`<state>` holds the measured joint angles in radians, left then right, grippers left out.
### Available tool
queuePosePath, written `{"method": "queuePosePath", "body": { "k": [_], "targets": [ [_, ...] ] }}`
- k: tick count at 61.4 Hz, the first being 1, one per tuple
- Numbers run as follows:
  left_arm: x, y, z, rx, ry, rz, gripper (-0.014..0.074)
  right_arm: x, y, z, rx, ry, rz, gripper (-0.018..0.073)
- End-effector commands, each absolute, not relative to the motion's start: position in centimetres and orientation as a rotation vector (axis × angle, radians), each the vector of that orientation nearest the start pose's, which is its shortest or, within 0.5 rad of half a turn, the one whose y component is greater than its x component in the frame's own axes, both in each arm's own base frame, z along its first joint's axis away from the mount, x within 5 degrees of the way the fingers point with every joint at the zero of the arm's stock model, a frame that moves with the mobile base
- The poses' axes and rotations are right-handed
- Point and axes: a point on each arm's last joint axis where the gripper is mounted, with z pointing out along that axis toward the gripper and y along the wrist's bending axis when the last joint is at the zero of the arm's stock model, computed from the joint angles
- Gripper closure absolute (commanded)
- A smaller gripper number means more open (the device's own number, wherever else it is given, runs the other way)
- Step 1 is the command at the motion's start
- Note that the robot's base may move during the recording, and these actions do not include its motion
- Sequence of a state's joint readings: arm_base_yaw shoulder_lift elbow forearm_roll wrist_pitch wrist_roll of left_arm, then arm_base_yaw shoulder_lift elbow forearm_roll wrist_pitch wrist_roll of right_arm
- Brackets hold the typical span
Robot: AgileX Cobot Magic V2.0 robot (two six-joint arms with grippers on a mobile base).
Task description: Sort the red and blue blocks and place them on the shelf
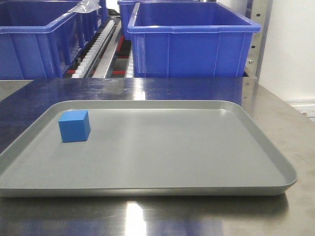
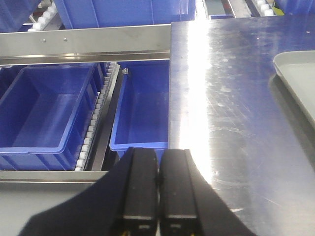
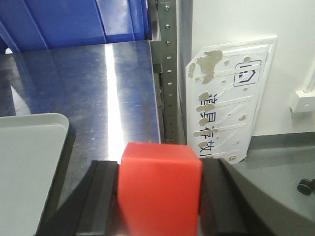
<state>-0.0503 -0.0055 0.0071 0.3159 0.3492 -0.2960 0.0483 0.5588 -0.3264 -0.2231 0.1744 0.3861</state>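
Tray rim near blue block, seemingly apart

A: Front view?
B: Low over the bench, close, facing the shelf.
A: Wrist views?
B: Aimed down past own fingers, left and right; tray corner and bench shared with front.

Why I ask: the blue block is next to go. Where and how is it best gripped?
Grip the blue block across two opposite side faces, coming down from above. It sits flat on the grey tray near its left rim, top face exposed, nothing beside it, so a top approach looks safest.
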Motion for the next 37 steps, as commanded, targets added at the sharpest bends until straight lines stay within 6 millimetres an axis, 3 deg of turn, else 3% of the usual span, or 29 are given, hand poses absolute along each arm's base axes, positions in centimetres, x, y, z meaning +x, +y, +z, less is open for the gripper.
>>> {"method": "queuePosePath", "body": {
  "k": [1,17,28,37],
  "targets": [
    [5.5,0.5,17.2,-0.011,1.786,0.050,0.0463,12.1,0.3,28.0,0.101,1.768,0.115,0.0512],
    [5.5,0.4,18.4,-0.025,1.758,0.021,0.0463,12.1,0.3,28.0,0.101,1.768,0.115,0.0512],
    [6.2,0.3,22.8,-0.041,1.733,-0.002,0.0463,12.1,0.3,28.0,0.101,1.768,0.115,0.0512],
    [8.2,0.3,27.3,-0.042,1.760,0.001,0.0463,12.1,0.3,28.0,0.101,1.768,0.115,0.0512]
  ]
}}
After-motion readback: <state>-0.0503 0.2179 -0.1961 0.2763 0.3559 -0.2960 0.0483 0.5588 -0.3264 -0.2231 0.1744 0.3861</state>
